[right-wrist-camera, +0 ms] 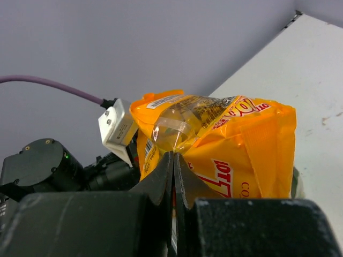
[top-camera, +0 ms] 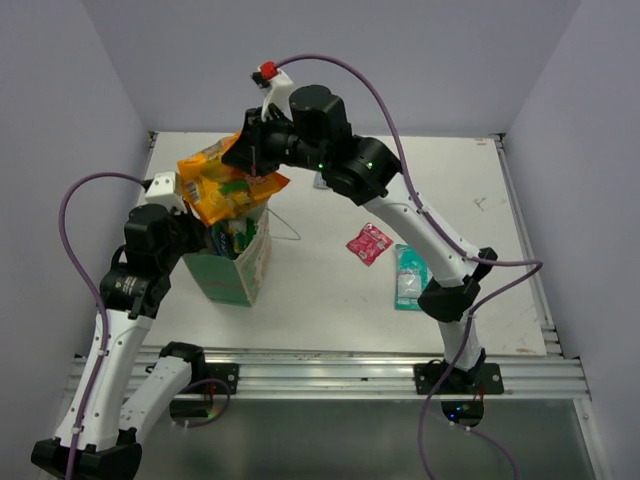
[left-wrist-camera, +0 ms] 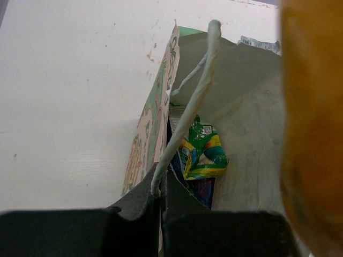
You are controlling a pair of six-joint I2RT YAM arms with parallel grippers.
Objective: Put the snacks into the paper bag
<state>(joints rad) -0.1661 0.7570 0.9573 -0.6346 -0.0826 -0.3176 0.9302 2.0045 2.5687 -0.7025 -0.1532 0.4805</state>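
Orange packet (top-camera: 222, 180) hangs over the bag (top-camera: 243, 272) mouth, pinched in the right gripper (right-wrist-camera: 173, 163); left gripper (left-wrist-camera: 161, 187) clamps the handle (left-wrist-camera: 199, 88). Wide packet may snag the rim and tip the bag.

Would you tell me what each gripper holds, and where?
Left gripper holds the bag by its string handle; right gripper the orange packet by its edge.

Your table (top-camera: 320, 300): bag (top-camera: 243, 275) at 9 o'clock, inner packets (left-wrist-camera: 201, 152) in it, top packet (top-camera: 222, 182) over it; loose packet (top-camera: 368, 243) at bag's 3 o'clock, last packet (top-camera: 408, 277) beside.
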